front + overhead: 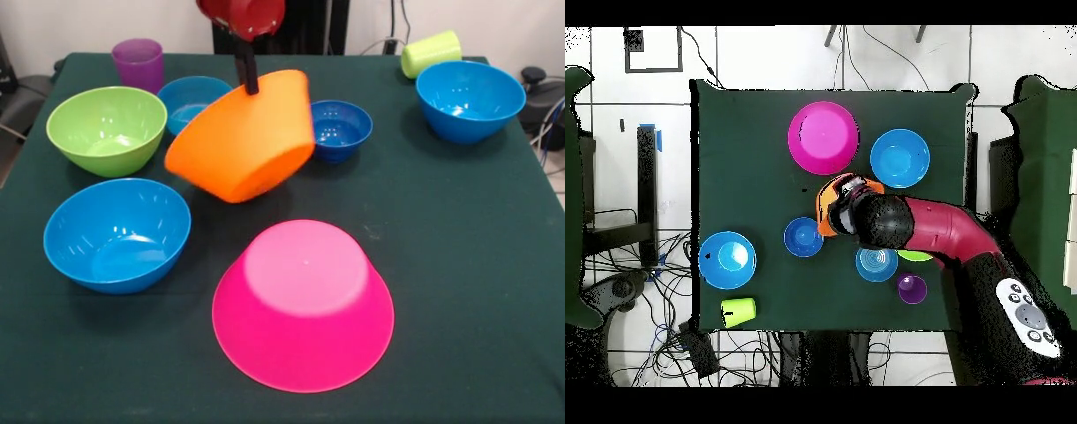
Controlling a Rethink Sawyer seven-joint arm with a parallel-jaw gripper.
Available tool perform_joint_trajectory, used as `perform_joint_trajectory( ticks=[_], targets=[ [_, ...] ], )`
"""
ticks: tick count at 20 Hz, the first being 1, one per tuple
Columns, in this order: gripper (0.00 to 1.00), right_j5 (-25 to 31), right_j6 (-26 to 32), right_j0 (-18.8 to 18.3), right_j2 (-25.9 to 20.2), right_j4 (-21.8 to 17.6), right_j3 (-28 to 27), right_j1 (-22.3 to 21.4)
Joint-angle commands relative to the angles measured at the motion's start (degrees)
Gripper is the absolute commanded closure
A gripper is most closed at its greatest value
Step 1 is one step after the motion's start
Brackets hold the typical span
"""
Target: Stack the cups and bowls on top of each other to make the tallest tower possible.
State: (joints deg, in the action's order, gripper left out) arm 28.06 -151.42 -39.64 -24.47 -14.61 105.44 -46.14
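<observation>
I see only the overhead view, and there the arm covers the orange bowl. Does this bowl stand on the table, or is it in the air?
Observer: In the front view the orange bowl hangs tilted above the table, and the gripper is clamped on its rim.
Operator: Is the pink bowl open side up?
Observer: No, it stands upside down, flat base on top, and nothing is on it.
Operator: What lies under the arm, beside the purple cup?
Observer: The green bowl, upright and empty.
</observation>
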Motion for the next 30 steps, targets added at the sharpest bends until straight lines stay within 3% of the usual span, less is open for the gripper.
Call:
perform_joint_trajectory(
  ticks=[1,9,17,25,30],
  targets=[
    [1.0,6.9,12.7,0.3,-9.7,0.2,4.4,-3.0],
    [1.0,8.3,10.5,0.1,-10.9,-0.1,4.4,-3.2],
    [1.0,10.9,11.5,0.9,-9.7,-3.2,-1.9,0.8],
    [1.0,20.7,7.2,8.9,-1.4,-11.7,-11.9,1.7],
    [1.0,32.6,5.6,14.3,2.8,-16.7,-17.0,-0.1]
  ],
)
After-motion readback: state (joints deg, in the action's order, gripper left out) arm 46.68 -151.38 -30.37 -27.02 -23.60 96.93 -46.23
